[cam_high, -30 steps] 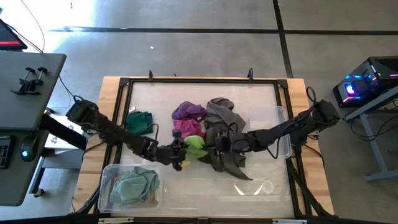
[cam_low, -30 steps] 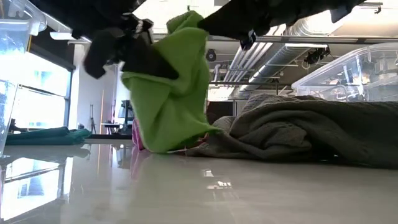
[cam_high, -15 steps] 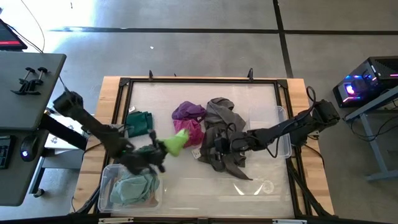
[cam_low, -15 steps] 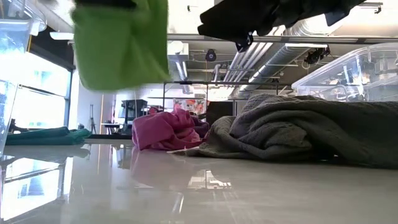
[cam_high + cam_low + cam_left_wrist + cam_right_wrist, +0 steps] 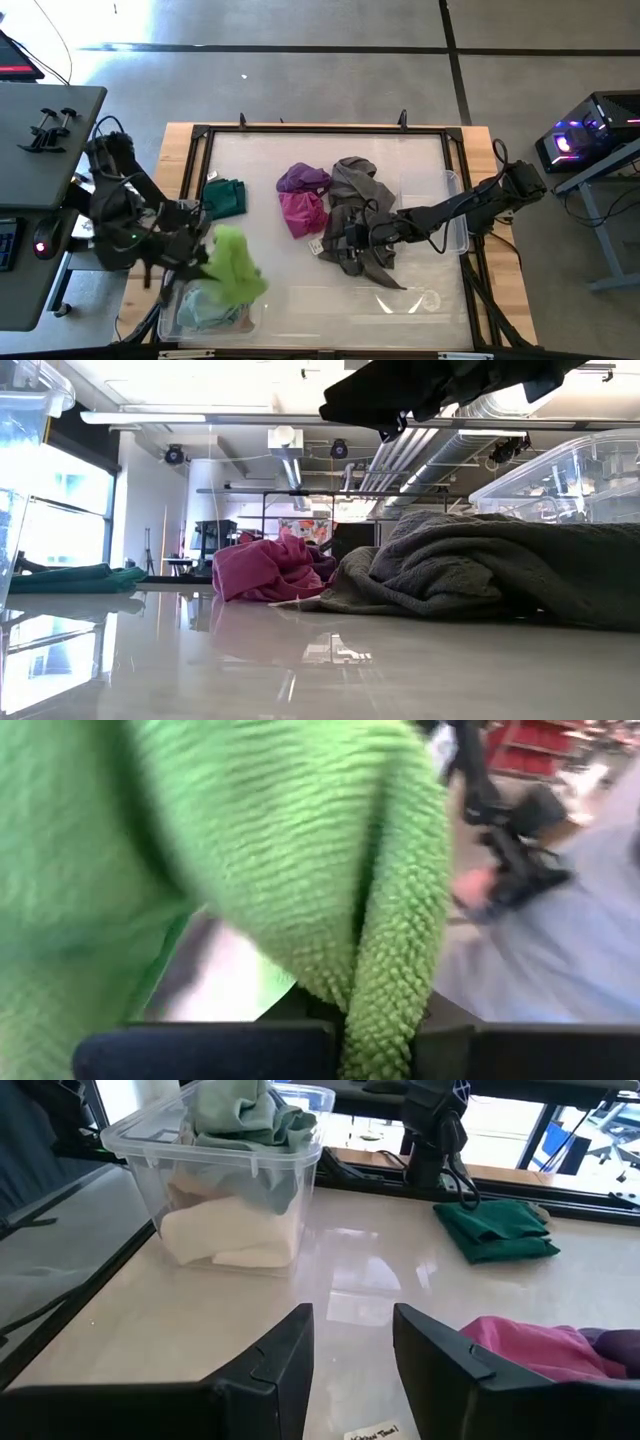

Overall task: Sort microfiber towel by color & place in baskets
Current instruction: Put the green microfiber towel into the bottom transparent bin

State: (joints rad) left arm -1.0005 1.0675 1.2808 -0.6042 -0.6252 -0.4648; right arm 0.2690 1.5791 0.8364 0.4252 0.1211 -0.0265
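Note:
My left gripper (image 5: 207,252) is shut on a lime green microfiber towel (image 5: 236,268), held in the air over the near-left basket (image 5: 172,300). That basket holds a pale blue-green towel (image 5: 245,1115) on white ones. My right gripper (image 5: 350,1350) stands open and empty, low over the left edge of the grey towel (image 5: 360,215). A magenta towel (image 5: 300,212), a purple one (image 5: 303,178) and a folded dark green one (image 5: 223,195) lie on the table. The second basket (image 5: 447,210) stands at the right. My left gripper pinches a bunched fold of the lime towel (image 5: 385,1020) between its two fingers; how many layers, I cannot tell. The fingers come from the table's left, slanting a little downward. The towel is lifted clear and hangs slack beyond and below them, over the basket.
A raised dark frame (image 5: 205,135) borders the table top. The near middle and near right of the table (image 5: 400,300) are bare glossy surface. A desk (image 5: 40,120) stands off the left side, and some equipment (image 5: 590,135) off the right.
My left gripper has swung up and toward the table's near left corner, rolling as it went. It has carried the lime towel from beside the towel pile to above the near-left basket. The towel has left the low view. My right arm has stayed in place.

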